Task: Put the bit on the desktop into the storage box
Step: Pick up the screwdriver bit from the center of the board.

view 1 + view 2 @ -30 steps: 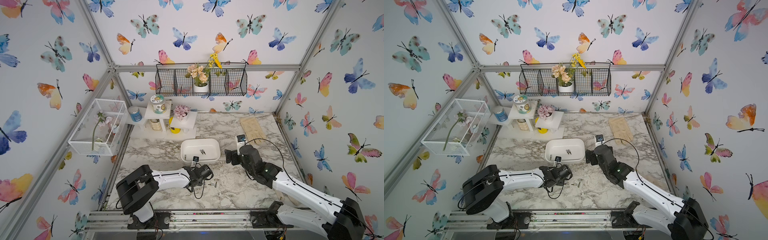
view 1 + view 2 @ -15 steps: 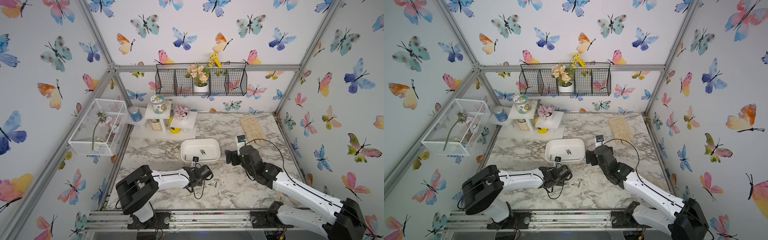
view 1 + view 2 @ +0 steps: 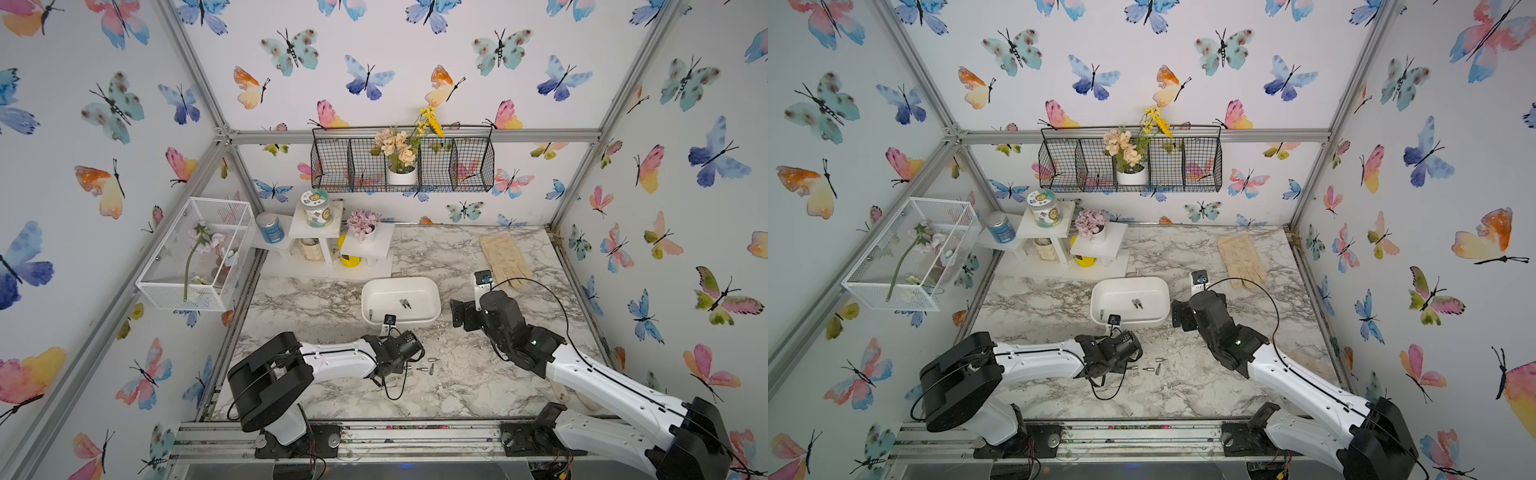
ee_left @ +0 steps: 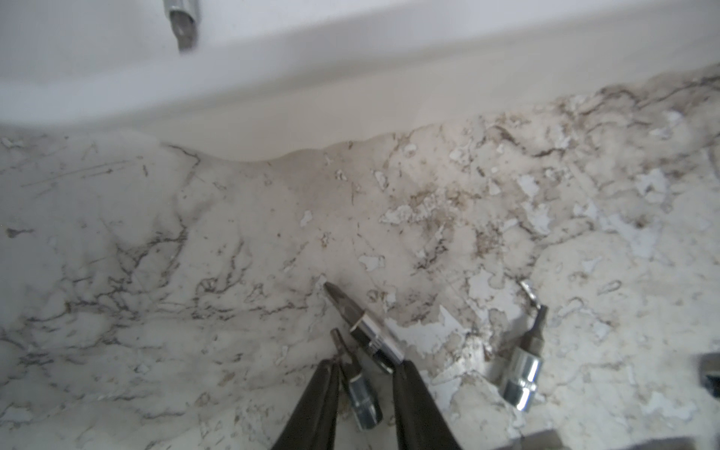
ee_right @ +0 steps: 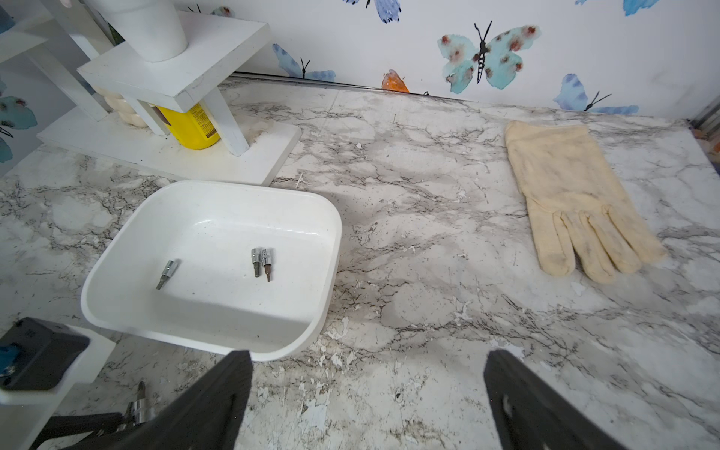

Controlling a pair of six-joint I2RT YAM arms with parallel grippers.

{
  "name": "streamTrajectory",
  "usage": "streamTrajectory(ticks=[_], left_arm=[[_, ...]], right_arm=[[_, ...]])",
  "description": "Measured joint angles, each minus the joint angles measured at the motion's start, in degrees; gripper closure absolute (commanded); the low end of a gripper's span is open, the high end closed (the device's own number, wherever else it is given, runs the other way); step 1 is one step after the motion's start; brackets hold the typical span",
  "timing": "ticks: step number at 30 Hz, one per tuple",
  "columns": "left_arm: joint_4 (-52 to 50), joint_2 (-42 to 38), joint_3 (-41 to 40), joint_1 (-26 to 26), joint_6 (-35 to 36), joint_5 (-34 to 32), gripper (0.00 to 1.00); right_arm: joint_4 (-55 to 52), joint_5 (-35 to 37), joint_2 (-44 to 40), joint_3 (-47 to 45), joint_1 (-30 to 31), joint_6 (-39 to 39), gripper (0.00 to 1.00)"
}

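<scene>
Left gripper (image 4: 368, 364) is narrowly straddling a bit (image 4: 362, 393) on the desktop (image 4: 195, 253), hold not clear; right gripper (image 5: 368, 356) is hanging wide open, empty

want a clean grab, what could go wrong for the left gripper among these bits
The left gripper straddles a small bit, but a Phillips bit lies right at one fingertip, so closing may pinch both or flick one away. A third bit sits nearby and could get knocked. The storage box rim stands close ahead; a low carry could clip it.
</scene>
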Motion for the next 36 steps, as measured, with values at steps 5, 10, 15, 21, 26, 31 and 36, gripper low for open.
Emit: streamTrajectory(ticks=[5,10,15,21,26,31,36], left_arm=[[0.0,-0.3,-0.3,0.0,-0.3,0.2,0.77],[-0.1,-0.9,-0.9,0.0,-0.5,0.3,0.81],[-0.1,-1.4,-1.3,0.0,-0.7,0.3,0.86],[-0.5,-1.8,-1.5,0.0,-0.8,0.4,0.91],[-0.8,-2.4,-1.9,0.0,-0.9,0.4,0.92],[-2.9,-4.9,-3.0,0.1,-1.1,0.3,0.92],[-4.7,-10.6,-2.8,0.2,-1.1,0.3,0.92]], right_arm=[[0.0,0.0,0.0,0.0,0.0,0.0,0.01],[0.0,0.0,0.0,0.0,0.0,0.0,0.02],[0.0,0.0,0.0,0.0,0.0,0.0,0.02],[0.0,0.0,-0.1,0.0,0.0,0.0,0.02],[0.0,0.0,-0.6,0.0,0.0,0.0,0.02],[0.0,0.0,-0.7,0.0,0.0,0.0,0.02],[0.0,-0.1,-0.7,0.0,0.0,0.0,0.01]])
